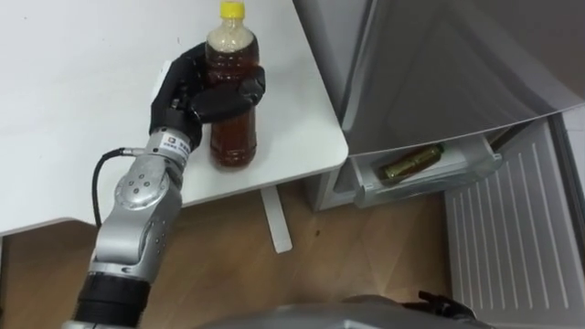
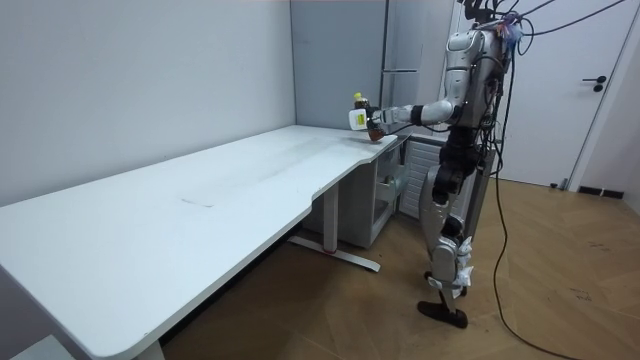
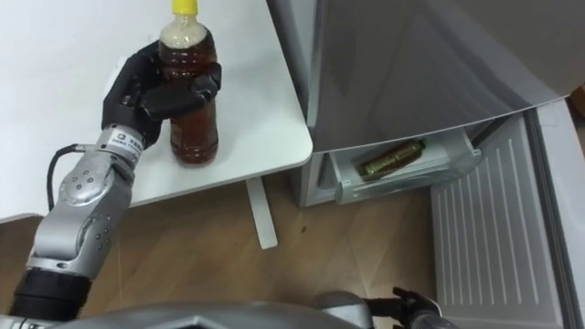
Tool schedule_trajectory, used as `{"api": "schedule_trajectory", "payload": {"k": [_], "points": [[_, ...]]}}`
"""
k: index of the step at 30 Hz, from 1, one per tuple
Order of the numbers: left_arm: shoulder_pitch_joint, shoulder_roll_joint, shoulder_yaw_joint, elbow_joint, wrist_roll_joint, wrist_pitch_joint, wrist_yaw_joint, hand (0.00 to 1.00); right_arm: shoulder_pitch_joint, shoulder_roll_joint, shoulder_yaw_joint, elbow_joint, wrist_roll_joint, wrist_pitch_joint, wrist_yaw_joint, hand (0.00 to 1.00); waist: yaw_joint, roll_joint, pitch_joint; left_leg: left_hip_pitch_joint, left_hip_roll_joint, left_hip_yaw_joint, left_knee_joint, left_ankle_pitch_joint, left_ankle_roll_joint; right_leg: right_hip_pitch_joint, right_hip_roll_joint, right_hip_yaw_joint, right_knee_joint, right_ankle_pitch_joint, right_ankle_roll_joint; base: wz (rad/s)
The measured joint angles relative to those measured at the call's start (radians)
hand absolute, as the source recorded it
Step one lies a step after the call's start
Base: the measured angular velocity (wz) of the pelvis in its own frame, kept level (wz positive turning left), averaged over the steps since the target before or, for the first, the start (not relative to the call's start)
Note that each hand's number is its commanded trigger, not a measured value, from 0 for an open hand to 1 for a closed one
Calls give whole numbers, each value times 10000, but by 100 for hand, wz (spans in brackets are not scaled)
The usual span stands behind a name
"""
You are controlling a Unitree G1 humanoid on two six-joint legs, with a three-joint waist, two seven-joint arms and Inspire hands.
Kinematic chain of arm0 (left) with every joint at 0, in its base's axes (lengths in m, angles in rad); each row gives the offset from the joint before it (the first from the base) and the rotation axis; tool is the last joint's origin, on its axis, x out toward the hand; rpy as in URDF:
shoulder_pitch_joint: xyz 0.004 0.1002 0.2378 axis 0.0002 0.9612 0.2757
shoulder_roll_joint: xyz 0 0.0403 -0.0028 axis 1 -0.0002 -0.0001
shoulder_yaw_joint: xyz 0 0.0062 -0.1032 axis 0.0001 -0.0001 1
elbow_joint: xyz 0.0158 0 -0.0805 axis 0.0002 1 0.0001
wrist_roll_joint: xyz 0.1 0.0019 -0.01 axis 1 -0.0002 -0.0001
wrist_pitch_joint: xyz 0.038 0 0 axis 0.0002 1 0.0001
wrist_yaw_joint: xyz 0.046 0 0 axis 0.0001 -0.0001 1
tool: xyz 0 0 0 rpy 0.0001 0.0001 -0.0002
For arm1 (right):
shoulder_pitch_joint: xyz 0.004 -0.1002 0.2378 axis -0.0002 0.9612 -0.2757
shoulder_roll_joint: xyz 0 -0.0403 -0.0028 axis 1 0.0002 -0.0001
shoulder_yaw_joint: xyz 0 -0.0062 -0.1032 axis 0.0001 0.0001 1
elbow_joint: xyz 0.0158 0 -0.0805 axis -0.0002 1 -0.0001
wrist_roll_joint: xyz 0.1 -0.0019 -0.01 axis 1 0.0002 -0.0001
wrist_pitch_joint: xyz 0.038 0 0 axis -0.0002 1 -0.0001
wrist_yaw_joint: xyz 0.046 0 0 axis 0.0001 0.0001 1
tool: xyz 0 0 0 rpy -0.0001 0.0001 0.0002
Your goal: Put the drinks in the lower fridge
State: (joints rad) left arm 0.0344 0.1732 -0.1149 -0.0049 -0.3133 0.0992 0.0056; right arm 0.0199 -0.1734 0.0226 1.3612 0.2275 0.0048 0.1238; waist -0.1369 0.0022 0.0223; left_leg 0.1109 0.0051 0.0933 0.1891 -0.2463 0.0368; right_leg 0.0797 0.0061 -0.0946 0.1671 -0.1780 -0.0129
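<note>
My left hand's (image 1: 183, 96) fingers (image 1: 239, 90) curl around the brown drink bottle (image 1: 233, 128), yellow cap up, upright at the corner of the white tabletop (image 1: 82, 110). To my right, beside the tabletop, the fridge's lower drawer (image 1: 366, 194) stands open, with another bottle (image 1: 413, 162) lying inside.

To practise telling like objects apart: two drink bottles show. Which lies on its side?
The small bottle in the open fridge tray; the yellow-capped bottle stands upright on the table, held by the left hand.
</note>
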Motion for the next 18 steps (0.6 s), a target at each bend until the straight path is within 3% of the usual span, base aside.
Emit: {"api": "schedule_trajectory", "payload": {"k": [5,10,12,18], "points": [[-56,-5,-284,-230,129,259,-395,100,18,-1,141,-69,-10,24,-115,0,-16,34,-34,-36,1,20,15,0,0,2,-17,-103,-2,1,1,4],[-60,-43,-594,-781,120,248,-1118,100,8,1,274,-188,-12,-38,-115,0,-7,27,-84,49,9,23,7,0,0,43,-19,-56,12,1,0,-2],[-184,-49,-942,-802,119,244,-1390,100,-9,6,464,-347,-44,-71,-100,0,-87,-28,-134,49,11,26,7,0,0,52,-29,-78,16,1,0,0],[-304,-44,-2091,-753,113,245,-1760,100,-163,10,913,-429,-70,-71,-119,0,-240,-95,-125,59,23,123,9,0,0,29,-20,-21,35,41,2,-2]]}}
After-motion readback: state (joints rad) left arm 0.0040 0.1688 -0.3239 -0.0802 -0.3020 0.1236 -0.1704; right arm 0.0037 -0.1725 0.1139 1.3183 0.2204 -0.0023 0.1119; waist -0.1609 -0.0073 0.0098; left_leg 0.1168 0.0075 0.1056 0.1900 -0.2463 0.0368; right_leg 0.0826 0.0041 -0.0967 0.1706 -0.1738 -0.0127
